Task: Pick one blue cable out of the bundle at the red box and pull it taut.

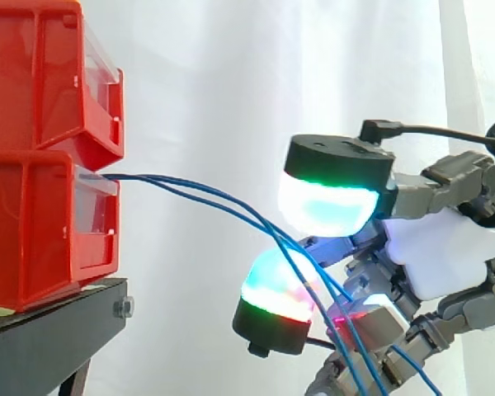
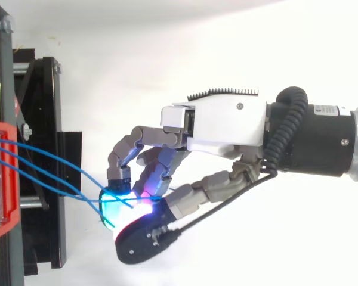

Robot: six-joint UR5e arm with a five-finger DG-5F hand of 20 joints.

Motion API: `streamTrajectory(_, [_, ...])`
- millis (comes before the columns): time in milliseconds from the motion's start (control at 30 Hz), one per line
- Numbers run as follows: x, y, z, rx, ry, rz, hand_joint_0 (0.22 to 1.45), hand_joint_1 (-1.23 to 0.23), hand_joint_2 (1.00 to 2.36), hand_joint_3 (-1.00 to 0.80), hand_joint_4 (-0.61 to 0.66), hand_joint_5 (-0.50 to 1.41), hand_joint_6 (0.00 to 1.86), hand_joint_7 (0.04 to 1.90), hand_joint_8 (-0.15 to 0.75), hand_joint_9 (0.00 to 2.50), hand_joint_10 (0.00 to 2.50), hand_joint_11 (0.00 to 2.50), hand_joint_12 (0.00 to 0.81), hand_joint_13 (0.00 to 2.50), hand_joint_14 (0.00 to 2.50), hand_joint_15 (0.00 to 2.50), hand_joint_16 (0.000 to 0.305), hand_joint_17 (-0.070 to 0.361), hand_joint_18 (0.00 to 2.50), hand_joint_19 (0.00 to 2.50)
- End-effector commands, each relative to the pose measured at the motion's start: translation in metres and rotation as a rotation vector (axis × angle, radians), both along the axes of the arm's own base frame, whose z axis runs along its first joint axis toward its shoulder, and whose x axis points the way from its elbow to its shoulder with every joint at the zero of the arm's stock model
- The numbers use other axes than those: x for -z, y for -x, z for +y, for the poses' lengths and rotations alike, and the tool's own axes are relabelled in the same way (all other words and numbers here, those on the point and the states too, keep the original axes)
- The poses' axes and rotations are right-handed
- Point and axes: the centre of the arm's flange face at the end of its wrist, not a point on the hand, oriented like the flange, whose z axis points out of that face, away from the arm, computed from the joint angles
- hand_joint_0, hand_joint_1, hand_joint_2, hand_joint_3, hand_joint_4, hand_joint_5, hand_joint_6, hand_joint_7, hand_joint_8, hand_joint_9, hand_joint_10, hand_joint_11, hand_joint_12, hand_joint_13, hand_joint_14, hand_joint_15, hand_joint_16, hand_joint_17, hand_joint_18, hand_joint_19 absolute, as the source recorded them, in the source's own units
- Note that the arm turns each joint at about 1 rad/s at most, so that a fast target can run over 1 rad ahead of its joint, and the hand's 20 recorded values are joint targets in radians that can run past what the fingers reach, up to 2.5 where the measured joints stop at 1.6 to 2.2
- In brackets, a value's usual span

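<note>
Hand [image 2: 221, 122] noted at the right of the work, fingers curled inward with the thumb opposed to them. Blue cables [image 1: 206, 194] pass between the glowing fingertips [image 1: 330, 202], and I judge the hand not yet closed on them; I cannot tell which single strand will be pinched. Cables leave the front of the lower red bin [image 1: 33, 239], run rightward and slope down to the hand in gentle curves, then continue below the pads. In the top view I see them spread at the bin and converge at the fingertips. Upper red bin [image 1: 41, 74] sits stacked on the lower one, both on the black stand [image 1: 49, 338]. Hand stands well apart from the bins, before the white curtain [image 1: 214, 74].
</note>
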Motion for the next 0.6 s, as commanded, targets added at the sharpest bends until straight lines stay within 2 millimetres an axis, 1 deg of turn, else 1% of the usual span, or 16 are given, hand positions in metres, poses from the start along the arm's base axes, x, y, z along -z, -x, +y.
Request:
streamTrajectory(0, [0.0001,0.0,-0.0002,0.001,-0.001,0.0,0.53,-0.59,1.0,-0.5,0.05,-0.19,0.92,0.87,0.318,1.13,0.01,1.1,0.385,0.75,0.01,0.4,0.055,0.125,0.44,0.07])
streamTrajectory(100, [0.0001,0.0,-0.0002,0.001,-0.001,0.0,0.57,-0.52,1.0,-0.5,0.05,-0.19,0.91,0.89,0.317,1.13,0.01,1.11,0.381,0.74,0.01,0.4,0.054,0.121,0.42,0.1])
streamTrajectory(233, [0.0001,0.0,-0.0002,0.001,-0.002,0.0,0.58,-0.5,1.01,-0.37,0.05,-0.19,0.91,0.91,0.314,1.11,0.01,1.11,0.382,0.72,0.01,0.42,0.053,0.12,0.4,0.12])
streamTrajectory(400, [0.0001,0.0001,-0.0014,0.003,-0.005,0.0,0.58,-0.55,1.02,-0.25,0.06,-0.2,0.92,0.94,0.316,1.08,0.01,1.11,0.385,0.71,0.02,0.42,0.054,0.121,0.39,0.12])
streamTrajectory(567, [0.0001,0.0002,-0.0069,0.01,-0.007,-0.002,0.59,-0.61,1.02,-0.19,0.07,-0.2,0.92,0.93,0.316,1.08,0.01,1.13,0.382,0.71,0.02,0.42,0.054,0.121,0.41,0.12])
